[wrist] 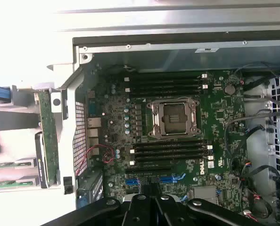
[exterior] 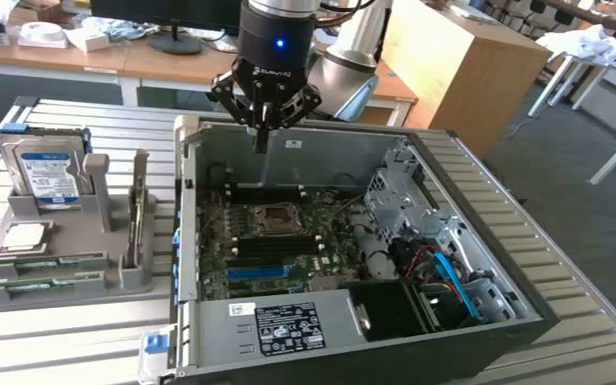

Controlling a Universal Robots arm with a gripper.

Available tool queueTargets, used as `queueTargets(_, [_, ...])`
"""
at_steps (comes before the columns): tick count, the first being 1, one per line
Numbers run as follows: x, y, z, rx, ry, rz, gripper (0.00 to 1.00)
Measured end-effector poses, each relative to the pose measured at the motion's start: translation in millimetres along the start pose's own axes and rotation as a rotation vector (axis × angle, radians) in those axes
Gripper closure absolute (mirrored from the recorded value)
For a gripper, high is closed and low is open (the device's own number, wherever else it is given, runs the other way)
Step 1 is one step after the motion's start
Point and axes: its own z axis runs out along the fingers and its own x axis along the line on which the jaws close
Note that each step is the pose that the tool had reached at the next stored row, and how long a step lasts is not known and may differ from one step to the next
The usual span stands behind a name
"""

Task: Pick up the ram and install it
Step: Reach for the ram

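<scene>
- The exterior camera stands off me, raised, looking down across the slatted table (exterior: 586,337) at the open computer case (exterior: 330,152) from the side opposite my arm (exterior: 276,32), at middle range.
- My wrist camera looks straight down into that case (wrist: 177,59), close in, from above my gripper (wrist: 149,202).
- Both share the motherboard (exterior: 270,241) (wrist: 215,155) and its processor socket (exterior: 279,215) (wrist: 172,117), seen much nearer from my wrist.

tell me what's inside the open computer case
A green motherboard with a processor socket, black memory slots and cables. The power supply covers whatever lies under it.
</scene>
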Motion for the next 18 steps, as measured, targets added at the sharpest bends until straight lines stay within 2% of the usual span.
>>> queueTargets(9, [0.6,0.0,0.0,-0.0001,-0.0001,0.000,0.90])
queueTargets(18, [9.7,-0.7,-0.3,0.0000,0.0000,0.000,0.90])
